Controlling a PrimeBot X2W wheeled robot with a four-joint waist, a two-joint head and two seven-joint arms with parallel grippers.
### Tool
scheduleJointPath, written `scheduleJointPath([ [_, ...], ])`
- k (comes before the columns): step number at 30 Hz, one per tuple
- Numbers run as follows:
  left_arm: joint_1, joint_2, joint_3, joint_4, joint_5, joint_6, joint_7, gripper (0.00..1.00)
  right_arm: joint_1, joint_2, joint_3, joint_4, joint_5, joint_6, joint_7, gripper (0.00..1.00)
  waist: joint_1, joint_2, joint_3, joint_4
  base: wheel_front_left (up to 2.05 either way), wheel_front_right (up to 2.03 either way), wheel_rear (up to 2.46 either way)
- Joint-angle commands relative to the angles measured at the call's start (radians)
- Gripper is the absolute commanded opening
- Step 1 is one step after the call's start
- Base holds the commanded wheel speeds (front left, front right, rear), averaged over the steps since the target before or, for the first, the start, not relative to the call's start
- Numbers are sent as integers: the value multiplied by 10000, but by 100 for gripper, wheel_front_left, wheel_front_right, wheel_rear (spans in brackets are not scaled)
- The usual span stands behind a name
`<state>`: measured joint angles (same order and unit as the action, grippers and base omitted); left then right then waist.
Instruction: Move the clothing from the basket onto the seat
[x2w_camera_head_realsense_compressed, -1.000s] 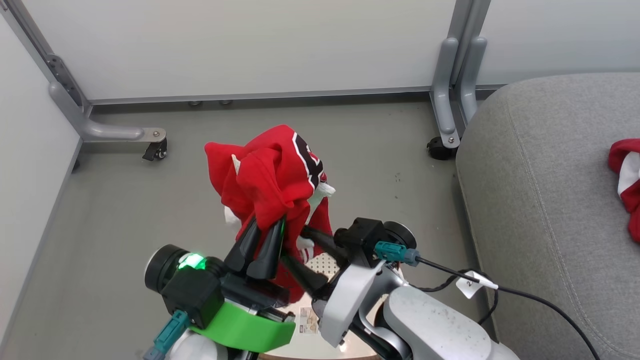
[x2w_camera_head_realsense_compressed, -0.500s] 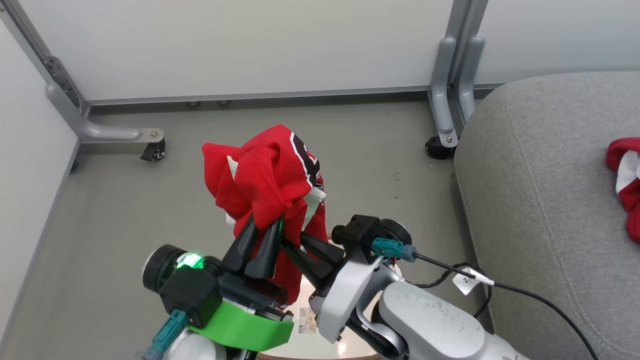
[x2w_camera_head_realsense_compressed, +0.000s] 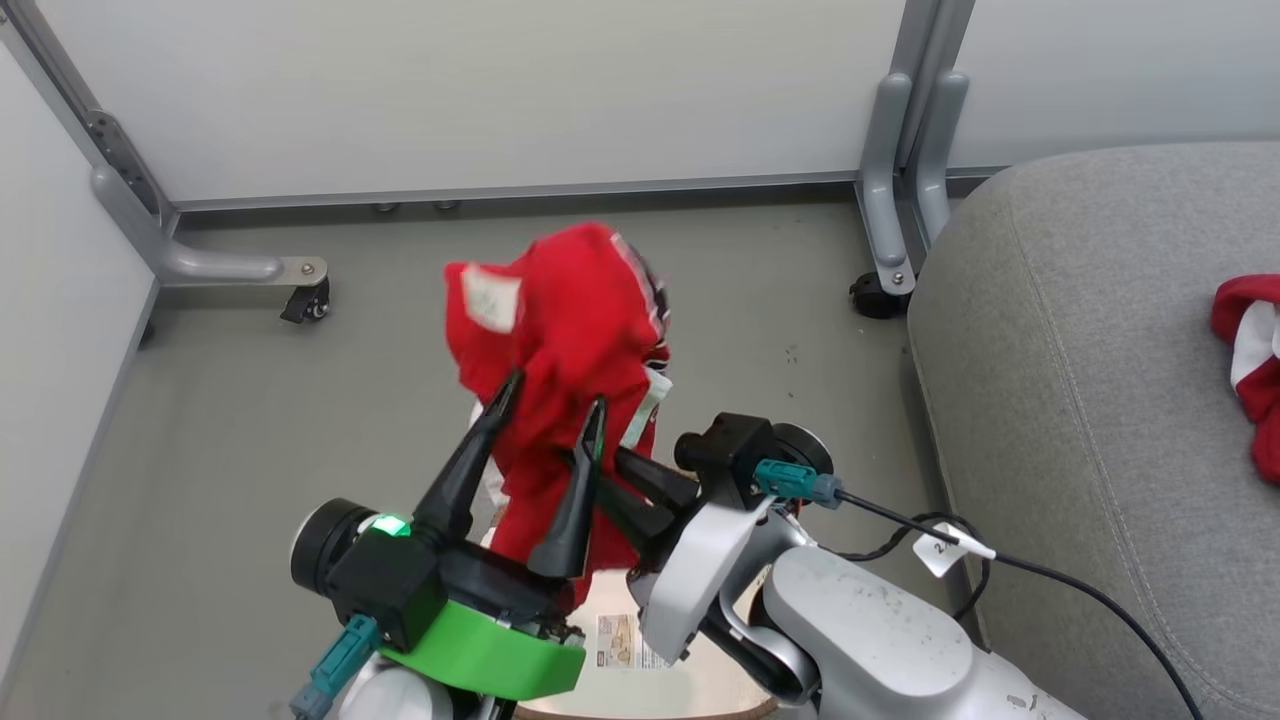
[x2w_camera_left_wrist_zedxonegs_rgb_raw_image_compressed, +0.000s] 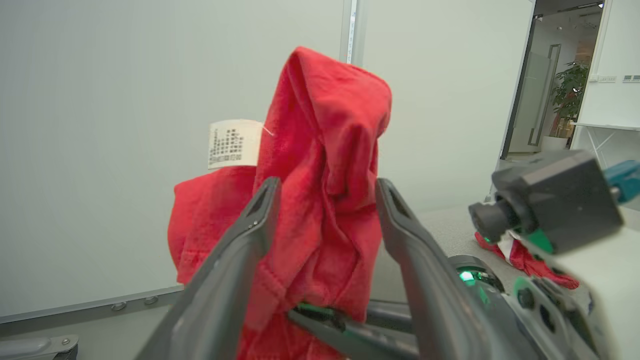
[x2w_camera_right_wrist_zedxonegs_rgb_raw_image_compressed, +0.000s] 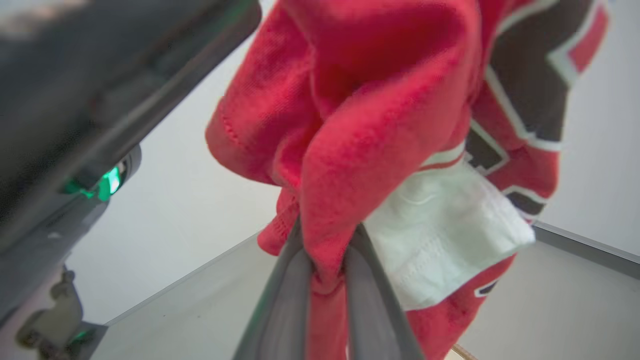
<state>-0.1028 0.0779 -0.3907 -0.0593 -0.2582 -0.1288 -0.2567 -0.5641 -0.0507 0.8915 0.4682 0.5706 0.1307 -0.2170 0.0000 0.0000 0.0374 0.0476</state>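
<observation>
Clothing (x2w_camera_head_realsense_compressed: 575, 320), left of the seat (x2w_camera_head_realsense_compressed: 1080, 420), is pinched by the right gripper (x2w_camera_right_wrist_zedxonegs_rgb_raw_image_compressed: 325, 250) while the left gripper (x2w_camera_head_realsense_compressed: 557, 392) stands splayed around it: draw it clear before swinging seatward.

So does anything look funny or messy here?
Yes. The red garment is a crumpled lump pinched in the right fingers, its white care label poking out. The left fingers stand open on either side of it. A second garment lies bunched on the seat.
</observation>
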Motion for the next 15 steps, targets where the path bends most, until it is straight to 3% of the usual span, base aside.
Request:
scheduleJointPath([
  [1,60,115,-27,29,-52,-14,-39,100,-173,1,-68,57,-21,1,-90,0,0,0,-40,12,0,0,0],
  [15,1022,1240,-610,-27,214,-23,922,100,-209,-60,-556,543,-368,1,-252,0,0,0,-72,96,0,0,0],
])
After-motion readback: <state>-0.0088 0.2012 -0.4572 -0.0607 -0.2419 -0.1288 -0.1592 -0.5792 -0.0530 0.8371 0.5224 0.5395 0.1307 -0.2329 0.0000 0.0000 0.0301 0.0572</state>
